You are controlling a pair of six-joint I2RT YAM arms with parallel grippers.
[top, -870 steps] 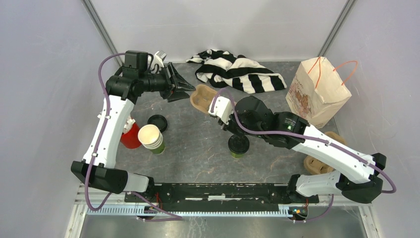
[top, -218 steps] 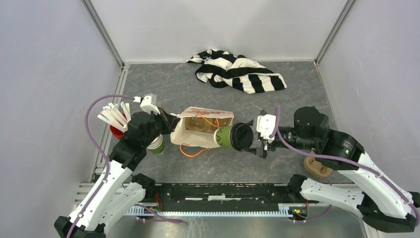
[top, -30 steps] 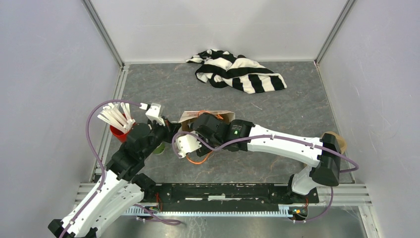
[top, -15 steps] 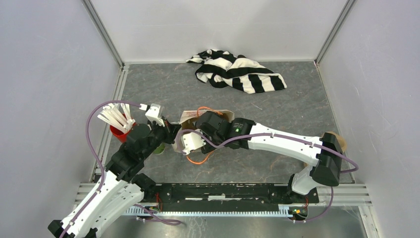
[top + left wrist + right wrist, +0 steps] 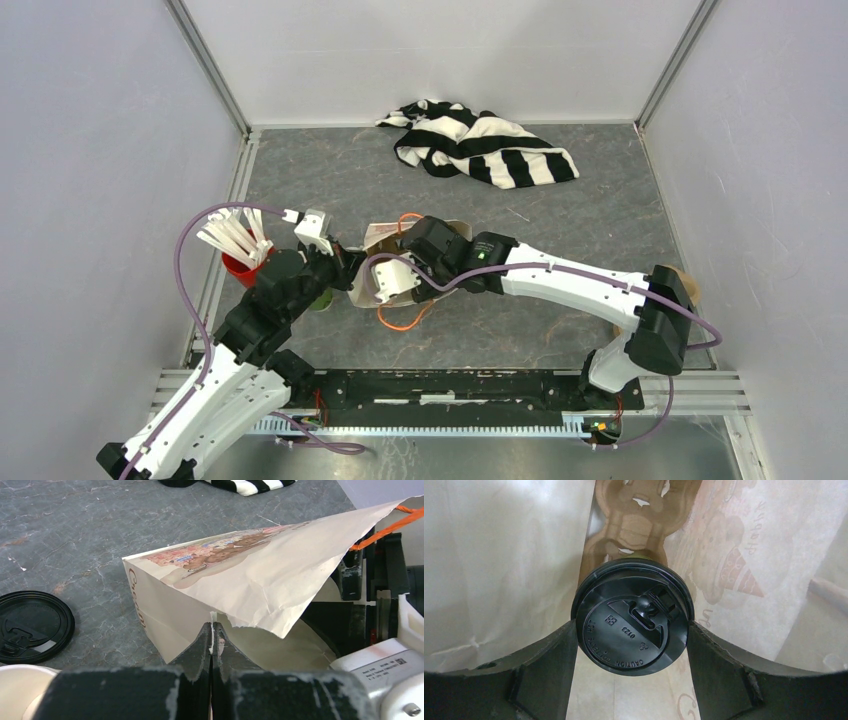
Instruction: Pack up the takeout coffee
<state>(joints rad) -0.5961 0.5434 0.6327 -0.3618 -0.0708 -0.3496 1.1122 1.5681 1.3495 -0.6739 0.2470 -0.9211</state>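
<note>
Twenty-nine seconds back your paper bag (image 5: 240, 575) stood upright at the far right of the surface (image 5: 600, 200). It now stands upright left of centre, with your left claw (image 5: 212, 635) pinching the edge of its mouth. The cup carrier (image 5: 639, 515) that sat in the open is now deep inside the bag. The takeout coffee (image 5: 633, 617) has gone from standing on the surface, to hanging at the bag's mouth seven seconds ago, to inside the bag, clamped in your right claw (image 5: 631, 630). Over the last second your right wrist has drifted slightly right and toward the far side.
</note>
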